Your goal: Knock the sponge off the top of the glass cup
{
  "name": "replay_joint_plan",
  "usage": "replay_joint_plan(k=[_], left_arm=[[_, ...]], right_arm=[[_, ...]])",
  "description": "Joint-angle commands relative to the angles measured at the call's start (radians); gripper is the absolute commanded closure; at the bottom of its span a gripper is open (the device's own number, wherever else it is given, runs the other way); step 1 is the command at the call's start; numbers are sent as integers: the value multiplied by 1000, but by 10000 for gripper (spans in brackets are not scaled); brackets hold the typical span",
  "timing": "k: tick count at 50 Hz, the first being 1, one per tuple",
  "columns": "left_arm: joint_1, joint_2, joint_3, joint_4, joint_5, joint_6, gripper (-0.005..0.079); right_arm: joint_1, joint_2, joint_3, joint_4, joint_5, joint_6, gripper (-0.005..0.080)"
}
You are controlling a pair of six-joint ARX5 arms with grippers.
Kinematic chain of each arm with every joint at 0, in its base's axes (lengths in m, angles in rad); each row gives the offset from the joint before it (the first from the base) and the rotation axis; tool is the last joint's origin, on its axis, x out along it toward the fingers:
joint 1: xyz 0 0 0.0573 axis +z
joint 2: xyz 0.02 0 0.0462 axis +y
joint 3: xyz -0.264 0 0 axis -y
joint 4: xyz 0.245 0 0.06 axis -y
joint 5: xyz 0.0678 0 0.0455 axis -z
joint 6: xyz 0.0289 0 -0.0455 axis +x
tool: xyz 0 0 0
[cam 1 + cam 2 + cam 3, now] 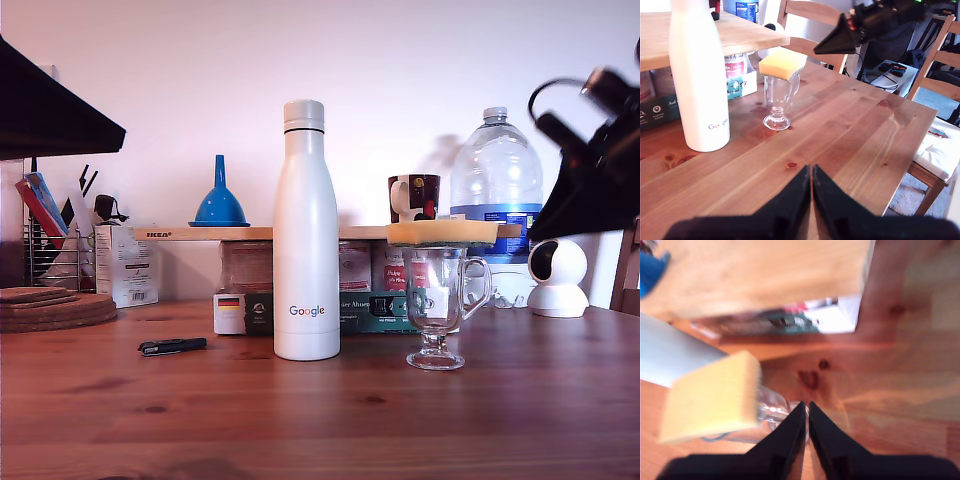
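Sponge (442, 233) sits flat atop the glass cup (440, 310) on a wooden table (320, 420), with two robot arms near it.

Nearest in the exterior view, the bare table runs back to a small dark pen-like object (172, 346), a white Google bottle (306, 232) and, toward that view's right, the stemmed cup capped by the yellow sponge, which overhangs the rim. My first gripper (811, 172) hangs low over the table with its jaws pressed together and nothing between them, well apart from the cup. My second gripper (806, 407), jaws likewise closed and empty, hovers above the cup just beside the sponge; the picture is blurred. Behind stand boxes under a pale IKEA board (220, 233) bearing a blue funnel (220, 195) and a dark mug (414, 197), then a water bottle (495, 180) and a white camera (558, 278).
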Motion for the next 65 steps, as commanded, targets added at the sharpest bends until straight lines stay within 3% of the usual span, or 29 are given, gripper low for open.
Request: replay_joint_plan(k=[1, 31, 65], left_arm=[[-1, -2, -17, 11, 0, 10, 766], [-1, -2, -17, 11, -4, 10, 766], [-1, -2, -17, 11, -4, 10, 766]], right_arm=[[0, 30, 21, 0, -8, 2, 763], [11, 53, 44, -17, -100, 13, 763], [52, 53, 47, 9, -126, 29, 763]])
